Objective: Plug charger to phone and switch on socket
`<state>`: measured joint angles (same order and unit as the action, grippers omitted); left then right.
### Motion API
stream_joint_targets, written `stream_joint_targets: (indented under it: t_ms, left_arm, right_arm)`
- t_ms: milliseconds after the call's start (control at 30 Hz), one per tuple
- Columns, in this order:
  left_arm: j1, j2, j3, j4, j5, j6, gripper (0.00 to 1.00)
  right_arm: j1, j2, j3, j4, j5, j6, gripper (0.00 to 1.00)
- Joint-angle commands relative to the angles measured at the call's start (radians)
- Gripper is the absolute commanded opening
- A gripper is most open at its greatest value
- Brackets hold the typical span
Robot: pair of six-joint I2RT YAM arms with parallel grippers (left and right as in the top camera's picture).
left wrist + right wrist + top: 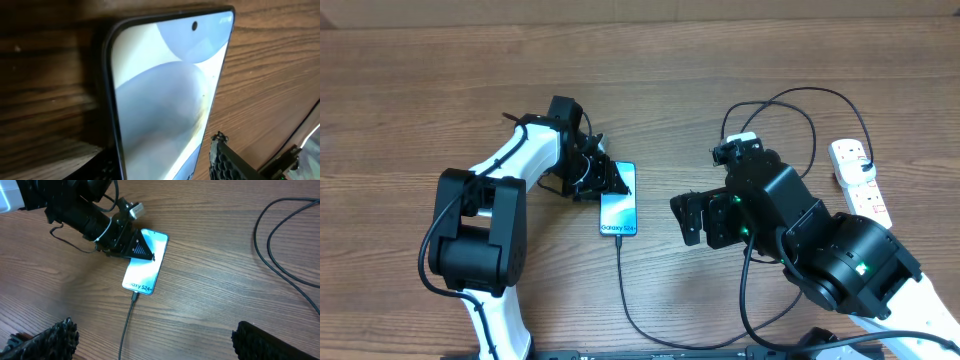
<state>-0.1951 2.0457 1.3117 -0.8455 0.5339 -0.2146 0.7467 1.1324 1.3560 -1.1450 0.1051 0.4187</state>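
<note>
A wooden table [420,80] is seen from above. The socket [861,180] lies at the far right, well apart from the phone [618,213]. The phone lies flat, screen up, left of the middle, its lettered end nearest.

The charger [621,290] is seen running from the phone's near end toward the near edge of the table. More of its cable loops at the far right, behind the right arm, toward the socket. Its connector [134,296] is seated against the phone's near end. The plug cannot be made out.

The left gripper [608,181] is laid over the phone's far left corner. In the left wrist view its fingers [225,160] are part open, with the phone [165,105] seen between them. Whether it is pressed cannot be told.

The right gripper [698,218] is held just right of the phone, apart from it. Its fingers [47,339] are opened wide, and nothing is held.
</note>
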Motion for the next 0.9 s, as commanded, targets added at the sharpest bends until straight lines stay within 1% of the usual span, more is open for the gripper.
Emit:
stream_joint_targets:
  t_ms: [0, 67, 200, 300, 333, 400, 433, 467, 533, 633, 867]
  left_arm:
    - [0.005, 0.027, -0.015, 0.015, -0.179, -0.029, 0.50]
    - [0.005, 0.027, -0.015, 0.016, -0.180, -0.029, 0.50]
    - [0.005, 0.027, -0.015, 0.016, -0.231, -0.052, 0.54]
    - [0.005, 0.027, -0.013, 0.015, -0.230, -0.055, 0.55]
    - [0.005, 0.027, -0.012, 0.016, -0.231, -0.055, 0.56]
    - [0.006, 0.027, -0.006, 0.016, -0.231, -0.055, 0.62]
    - [0.006, 0.027, 0.001, 0.014, -0.230, -0.055, 0.67]
    - [0.006, 0.026, 0.012, 0.008, -0.231, -0.055, 0.74]
    - [0.007, 0.019, 0.043, -0.010, -0.232, -0.055, 1.00]
    - [0.007, 0.006, 0.105, -0.043, -0.232, -0.051, 1.00]
    - [0.006, -0.068, 0.293, -0.155, -0.312, -0.052, 1.00]
  right_arm:
    - [-0.002, -0.003, 0.024, -0.002, 0.011, -0.001, 1.00]
    - [-0.002, -0.003, 0.024, -0.003, 0.011, -0.001, 1.00]
    - [-0.002, -0.003, 0.024, -0.003, 0.011, -0.001, 1.00]
    - [-0.002, -0.003, 0.024, -0.007, 0.011, -0.001, 1.00]
    - [-0.002, -0.003, 0.024, -0.007, 0.011, -0.001, 1.00]
    - [-0.002, -0.003, 0.024, -0.007, 0.011, -0.001, 1.00]
    - [-0.002, -0.003, 0.024, -0.008, 0.011, -0.001, 1.00]
    - [-0.002, -0.003, 0.024, -0.009, 0.011, -0.001, 1.00]
    - [-0.002, -0.003, 0.024, -0.010, 0.011, -0.001, 1.00]
    - [-0.002, -0.003, 0.024, -0.011, 0.011, -0.001, 1.00]
    - [-0.002, -0.003, 0.024, -0.021, 0.011, -0.001, 1.00]
